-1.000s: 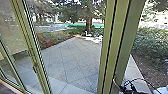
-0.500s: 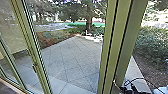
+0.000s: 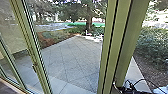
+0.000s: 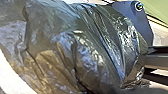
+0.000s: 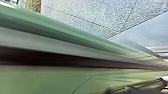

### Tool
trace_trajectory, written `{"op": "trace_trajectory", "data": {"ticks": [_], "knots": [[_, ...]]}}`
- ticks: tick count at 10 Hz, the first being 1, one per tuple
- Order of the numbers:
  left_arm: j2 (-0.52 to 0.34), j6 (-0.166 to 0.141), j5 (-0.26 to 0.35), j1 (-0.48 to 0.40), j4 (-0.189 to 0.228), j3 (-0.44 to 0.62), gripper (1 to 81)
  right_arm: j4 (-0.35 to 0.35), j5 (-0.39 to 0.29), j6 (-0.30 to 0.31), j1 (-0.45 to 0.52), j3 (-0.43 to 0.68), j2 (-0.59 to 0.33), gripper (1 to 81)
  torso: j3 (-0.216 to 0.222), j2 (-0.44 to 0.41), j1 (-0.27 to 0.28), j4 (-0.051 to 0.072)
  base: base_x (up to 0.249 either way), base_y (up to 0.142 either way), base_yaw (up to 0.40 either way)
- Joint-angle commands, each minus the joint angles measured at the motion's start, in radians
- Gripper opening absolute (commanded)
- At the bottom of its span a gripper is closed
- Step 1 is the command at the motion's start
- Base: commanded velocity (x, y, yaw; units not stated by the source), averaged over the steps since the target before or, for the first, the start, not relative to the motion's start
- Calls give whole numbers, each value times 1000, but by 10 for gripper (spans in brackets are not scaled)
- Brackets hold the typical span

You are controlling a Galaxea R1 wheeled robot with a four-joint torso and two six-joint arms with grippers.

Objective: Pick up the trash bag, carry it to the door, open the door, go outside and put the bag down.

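1. nearest is the trash bag (image 4: 82, 52), dark, glossy and creased, large in the left wrist view and drawn in narrower toward the left gripper (image 4: 150, 61); whether that gripper is spread or pinching the bag, i cannot tell.
2. the right gripper (image 3: 127, 88) is low on the right in the head view, with black cables (image 3: 143, 80) looping about it, near the thick green post (image 3: 110, 50); its pincer i cannot read either, nor whether it touches the post.
3. to the left stands a green-framed glass door (image 3: 43, 67) with a small dark handle (image 3: 35, 68).
4. beyond lies grey paving (image 3: 72, 60).
5. farther off are shrubs (image 3: 152, 42) and a tree (image 3: 88, 18).
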Motion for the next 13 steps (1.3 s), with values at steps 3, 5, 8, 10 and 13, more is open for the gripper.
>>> {"op": "trace_trajectory", "data": {"ticks": [3,5,8,10,13], "knots": [[-10,-1,61,-40,-5,5,10,-51,-14,39,315,-148,-84,811,0,0,0,0,0,0,0],[-9,-1,61,-40,-5,5,10,-67,-57,39,340,-159,-105,811,-1,0,0,0,0,0,0],[-6,-1,61,-40,-3,5,10,-84,-146,39,372,-182,-170,811,-1,0,0,0,0,0,0],[-4,-1,61,-39,-3,5,10,-113,-231,39,383,-243,-188,811,-1,0,0,0,0,0,0],[-1,-1,61,-39,-2,3,10,-137,-304,40,401,-281,-233,811,-1,0,0,1,0,0,0]]}}
